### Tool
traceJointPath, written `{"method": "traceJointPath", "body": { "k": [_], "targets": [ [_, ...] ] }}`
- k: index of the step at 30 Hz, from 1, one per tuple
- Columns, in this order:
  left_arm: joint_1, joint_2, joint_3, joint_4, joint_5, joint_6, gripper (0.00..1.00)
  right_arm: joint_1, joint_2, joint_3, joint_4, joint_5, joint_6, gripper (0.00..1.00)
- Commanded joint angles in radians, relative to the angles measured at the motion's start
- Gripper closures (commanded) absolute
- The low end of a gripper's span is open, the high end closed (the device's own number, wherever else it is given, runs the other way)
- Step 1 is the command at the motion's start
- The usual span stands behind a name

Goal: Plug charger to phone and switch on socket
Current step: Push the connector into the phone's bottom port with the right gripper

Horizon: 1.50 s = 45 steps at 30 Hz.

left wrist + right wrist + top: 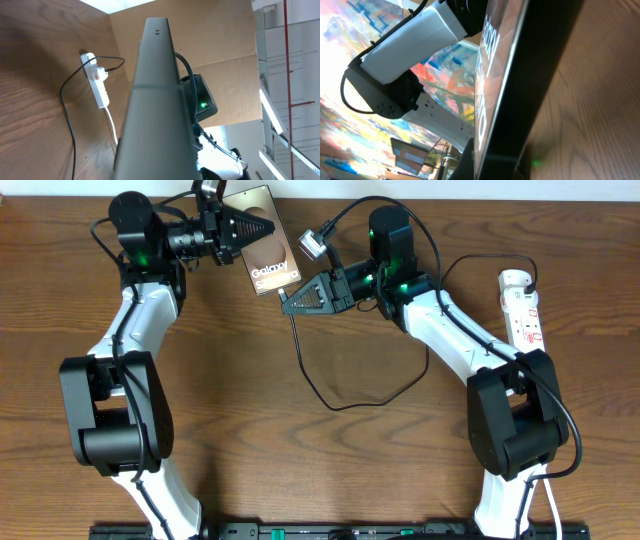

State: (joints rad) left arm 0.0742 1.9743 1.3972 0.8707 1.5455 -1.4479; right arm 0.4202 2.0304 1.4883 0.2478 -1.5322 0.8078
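Note:
The phone [268,250], bronze-faced with white "Galaxy" lettering, is held tilted in the air, well above the table, and my left gripper [250,227] is shut on its far end. In the left wrist view its grey body [155,100] fills the middle and hides my fingers. My right gripper [291,302] is shut at the phone's near end, where the charger's thin black cable [335,405] comes out from under its tip; the plug tip itself is visible. In the right wrist view the phone's dark edge [530,75] is very close. The white socket strip [522,305] lies at the right edge.
The black cable loops over the middle of the wooden table [250,440] and runs to the strip, as the left wrist view shows with the strip [97,82] and cable [70,120]. A cardboard wall [220,45] stands at the table's right side.

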Motion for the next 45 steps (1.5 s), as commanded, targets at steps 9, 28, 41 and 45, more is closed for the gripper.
{"method": "traceJointPath", "body": {
  "k": [9,28,41,45],
  "targets": [
    [-0.010,-0.037,0.012,0.011,0.014,-0.016,0.93,-0.007,0.001,0.004,0.003,0.031,0.000,0.99],
    [-0.010,-0.037,0.012,0.011,0.026,0.060,0.93,-0.007,0.001,0.004,0.003,0.063,0.031,0.99],
    [-0.010,-0.037,0.012,0.011,0.026,0.059,0.93,-0.033,0.001,0.004,0.003,0.063,0.053,0.99],
    [-0.010,-0.037,0.012,0.011,0.026,0.063,0.93,-0.039,0.001,0.004,0.004,0.092,0.076,0.99]
  ]
}}
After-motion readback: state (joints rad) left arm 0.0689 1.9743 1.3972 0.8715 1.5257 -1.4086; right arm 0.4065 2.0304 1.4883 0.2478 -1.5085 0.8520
